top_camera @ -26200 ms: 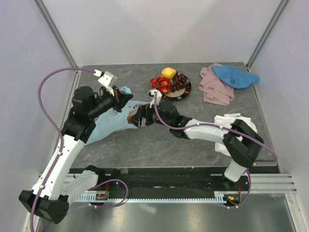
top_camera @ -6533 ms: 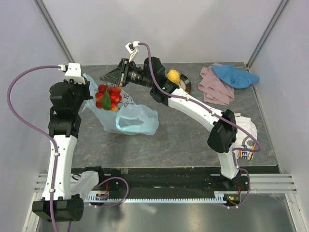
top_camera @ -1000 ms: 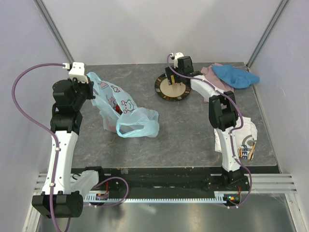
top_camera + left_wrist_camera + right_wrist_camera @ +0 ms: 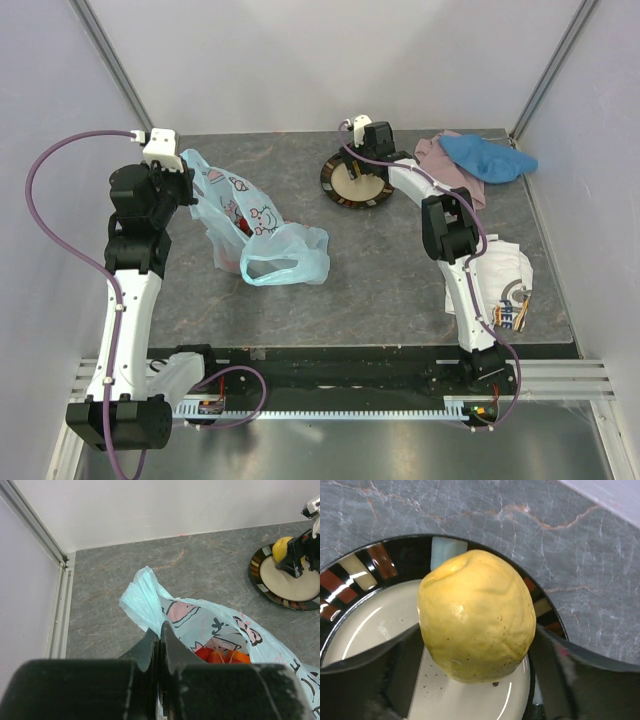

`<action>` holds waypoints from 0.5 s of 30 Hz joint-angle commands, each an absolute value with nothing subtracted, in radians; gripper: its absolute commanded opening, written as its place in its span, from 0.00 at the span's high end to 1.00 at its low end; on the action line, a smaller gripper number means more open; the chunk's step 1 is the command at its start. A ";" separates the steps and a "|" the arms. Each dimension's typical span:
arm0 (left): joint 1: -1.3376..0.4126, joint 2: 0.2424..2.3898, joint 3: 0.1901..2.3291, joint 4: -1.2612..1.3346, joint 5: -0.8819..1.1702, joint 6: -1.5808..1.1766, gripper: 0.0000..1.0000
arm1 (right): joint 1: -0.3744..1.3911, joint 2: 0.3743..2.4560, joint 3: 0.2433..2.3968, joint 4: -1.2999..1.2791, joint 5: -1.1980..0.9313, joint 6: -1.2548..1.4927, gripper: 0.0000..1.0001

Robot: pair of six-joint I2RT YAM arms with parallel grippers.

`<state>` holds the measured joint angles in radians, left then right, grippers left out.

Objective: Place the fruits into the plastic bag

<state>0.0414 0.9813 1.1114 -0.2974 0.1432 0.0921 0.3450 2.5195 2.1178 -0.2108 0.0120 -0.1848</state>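
Note:
The light-blue printed plastic bag (image 4: 270, 240) lies at the left of the table. My left gripper (image 4: 185, 180) is shut on its upper edge and holds it up; in the left wrist view the jaws (image 4: 159, 627) pinch the film (image 4: 200, 620). Red and orange fruits (image 4: 215, 655) show inside the bag, and red shows through it from above (image 4: 240, 232). My right gripper (image 4: 362, 165) is down at the dark-rimmed plate (image 4: 345, 190), hiding the lemon from above. In the right wrist view its fingers (image 4: 395, 655) are open on both sides of the yellow lemon (image 4: 477, 625) over the plate (image 4: 375, 625).
A pink cloth (image 4: 440, 175) and a blue cloth (image 4: 485, 158) lie at the back right. A white cloth (image 4: 500, 265) with a small printed item (image 4: 515, 315) lies at the right, by the right arm. Walls close in the left, back and right.
Over the earlier frames the red fruits went from the plate into the bag. In the last second my right gripper has shifted slightly left over the plate. The left arm is still.

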 commanded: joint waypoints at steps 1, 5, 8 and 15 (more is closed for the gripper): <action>0.038 0.977 1.123 -0.267 0.170 0.100 0.98 | 0.345 2.507 2.148 -0.144 -0.028 -0.201 0.18; 0.037 0.974 1.123 -0.267 0.170 0.100 0.98 | 0.347 2.487 2.120 -0.115 -0.022 -0.198 0.33; 0.038 0.974 1.123 -0.267 0.173 0.100 0.98 | 0.347 2.451 2.063 -0.072 -0.021 -0.189 0.41; 0.037 0.973 1.121 -0.265 0.178 0.095 0.99 | 0.348 2.272 1.882 -0.008 0.015 -0.143 0.52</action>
